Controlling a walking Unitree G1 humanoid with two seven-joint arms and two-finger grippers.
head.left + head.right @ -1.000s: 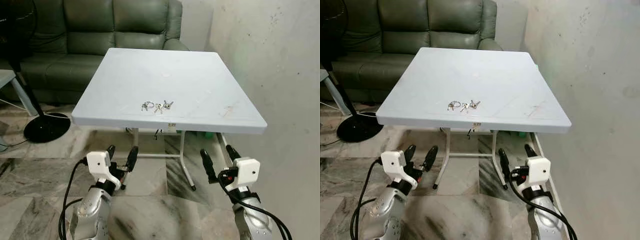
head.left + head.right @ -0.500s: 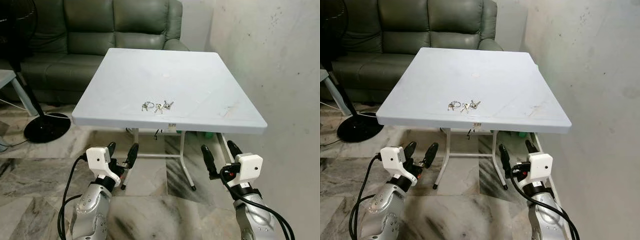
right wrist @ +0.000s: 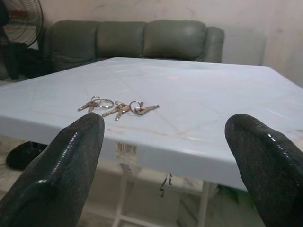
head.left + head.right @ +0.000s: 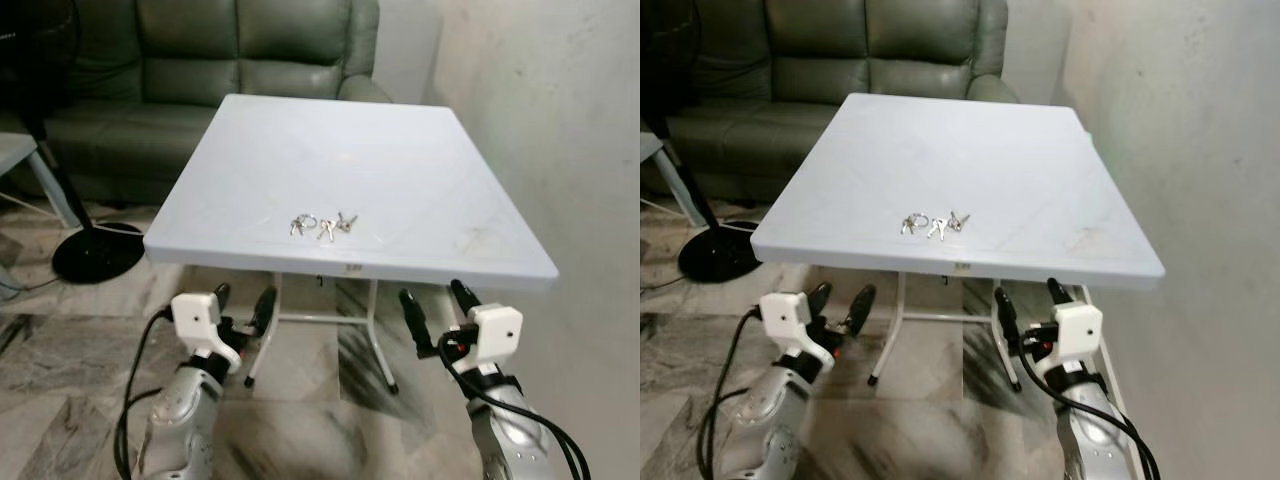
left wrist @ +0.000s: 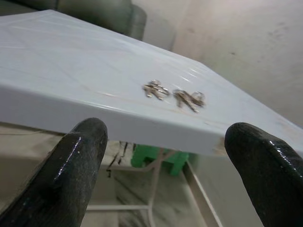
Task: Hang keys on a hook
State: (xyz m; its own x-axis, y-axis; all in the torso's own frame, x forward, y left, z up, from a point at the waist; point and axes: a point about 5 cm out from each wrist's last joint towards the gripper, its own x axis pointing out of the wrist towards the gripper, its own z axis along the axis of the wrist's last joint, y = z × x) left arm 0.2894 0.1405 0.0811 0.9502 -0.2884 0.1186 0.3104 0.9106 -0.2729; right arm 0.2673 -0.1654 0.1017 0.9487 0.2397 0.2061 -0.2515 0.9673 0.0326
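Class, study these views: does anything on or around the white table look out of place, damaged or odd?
The keys lie loose near the table's front edge, not on any hook. A faint brownish scuff marks the tabletop's right side. Otherwise nothing stands out.

Bare table [image 4: 400, 180] top all around keys [image 4: 321, 224]; wall [image 4: 560, 120] close on right.

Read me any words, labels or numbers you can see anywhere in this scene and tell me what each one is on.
Nothing here can be read.
A small white sticker that looks like a barcode label is on the front edge of the white table: print too small and blurred to read.
The keys on the table: no markings can be made out.
The left gripper and right gripper: no visible lettering.
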